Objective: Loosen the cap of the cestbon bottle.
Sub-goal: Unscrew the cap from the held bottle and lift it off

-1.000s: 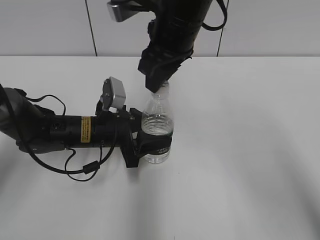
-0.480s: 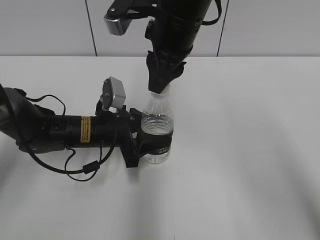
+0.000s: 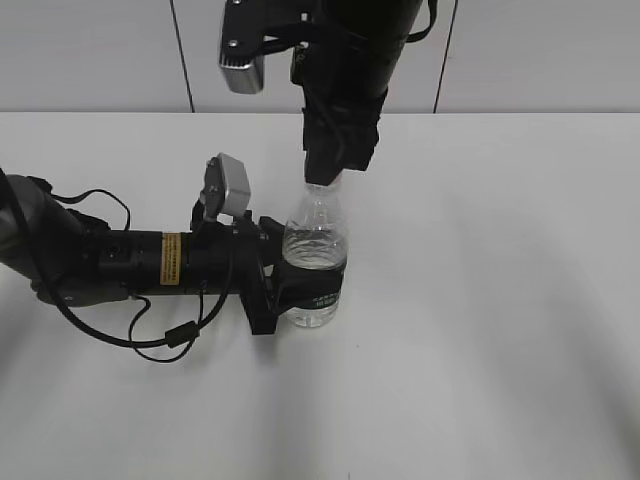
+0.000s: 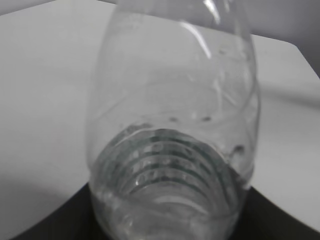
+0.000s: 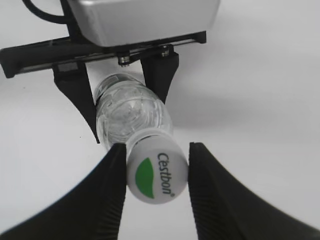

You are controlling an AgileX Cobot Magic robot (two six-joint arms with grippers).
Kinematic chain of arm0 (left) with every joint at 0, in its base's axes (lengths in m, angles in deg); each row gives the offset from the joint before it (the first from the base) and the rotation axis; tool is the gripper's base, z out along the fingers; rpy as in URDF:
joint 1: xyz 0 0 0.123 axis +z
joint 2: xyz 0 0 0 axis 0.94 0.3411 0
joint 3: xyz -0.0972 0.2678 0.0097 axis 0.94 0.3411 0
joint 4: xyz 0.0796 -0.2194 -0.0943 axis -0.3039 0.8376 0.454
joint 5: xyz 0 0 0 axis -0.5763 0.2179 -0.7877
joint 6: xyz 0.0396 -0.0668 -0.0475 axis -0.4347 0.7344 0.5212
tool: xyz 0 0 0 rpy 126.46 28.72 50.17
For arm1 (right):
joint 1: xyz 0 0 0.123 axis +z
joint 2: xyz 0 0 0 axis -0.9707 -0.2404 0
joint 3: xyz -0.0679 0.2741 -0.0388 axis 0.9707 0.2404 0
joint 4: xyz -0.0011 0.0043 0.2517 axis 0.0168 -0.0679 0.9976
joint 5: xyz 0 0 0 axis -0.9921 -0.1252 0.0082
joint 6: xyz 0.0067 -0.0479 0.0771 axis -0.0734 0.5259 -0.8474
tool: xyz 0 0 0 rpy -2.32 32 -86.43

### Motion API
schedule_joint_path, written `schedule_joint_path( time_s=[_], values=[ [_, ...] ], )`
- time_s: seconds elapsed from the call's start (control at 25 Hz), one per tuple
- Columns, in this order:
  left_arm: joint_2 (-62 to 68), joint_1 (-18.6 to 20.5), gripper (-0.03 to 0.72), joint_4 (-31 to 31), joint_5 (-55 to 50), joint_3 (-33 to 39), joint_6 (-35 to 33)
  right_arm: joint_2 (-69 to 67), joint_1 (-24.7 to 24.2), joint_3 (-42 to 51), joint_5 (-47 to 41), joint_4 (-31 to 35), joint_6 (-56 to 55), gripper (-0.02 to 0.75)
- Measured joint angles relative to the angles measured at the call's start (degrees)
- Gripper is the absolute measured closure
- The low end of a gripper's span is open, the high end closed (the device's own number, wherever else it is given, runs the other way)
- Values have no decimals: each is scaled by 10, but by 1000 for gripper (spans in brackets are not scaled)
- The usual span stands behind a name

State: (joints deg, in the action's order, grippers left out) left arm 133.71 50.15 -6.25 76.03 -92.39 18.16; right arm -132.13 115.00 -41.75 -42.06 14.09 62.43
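Note:
The clear ribbed cestbon bottle [image 3: 315, 245] stands upright on the white table [image 3: 480, 300], part full of water. My left gripper [image 3: 305, 298] lies along the table and is shut on the bottle's lower body at the dark label band. The bottle fills the left wrist view [image 4: 172, 125]. My right gripper [image 3: 335, 165] comes straight down from above and hides the cap in the exterior view. In the right wrist view its two black fingers [image 5: 156, 162] press both sides of the white cap [image 5: 150, 176] with the green mark. The bottle [image 5: 131, 112] and the left gripper's fingers [image 5: 120, 90] show below.
The left arm [image 3: 130, 262] with its black cables lies across the left of the table. A pale tiled wall [image 3: 540, 50] stands behind the table's far edge.
My right wrist has turned about the cap: its camera housing swung round at the top and the fingers now hang straight. The bottle and left arm have stayed put.

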Motion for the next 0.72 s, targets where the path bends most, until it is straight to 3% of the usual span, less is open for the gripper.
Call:
schedule_joint_path(
  time_s=[0.36,0.72],
  values=[
    [0,2,316,-6,1,0,2,0,0,0,-1,10,138,441],
    [0,3,318,-15,1,0,2,0,0,0,-2,32,199,441]
  ],
)
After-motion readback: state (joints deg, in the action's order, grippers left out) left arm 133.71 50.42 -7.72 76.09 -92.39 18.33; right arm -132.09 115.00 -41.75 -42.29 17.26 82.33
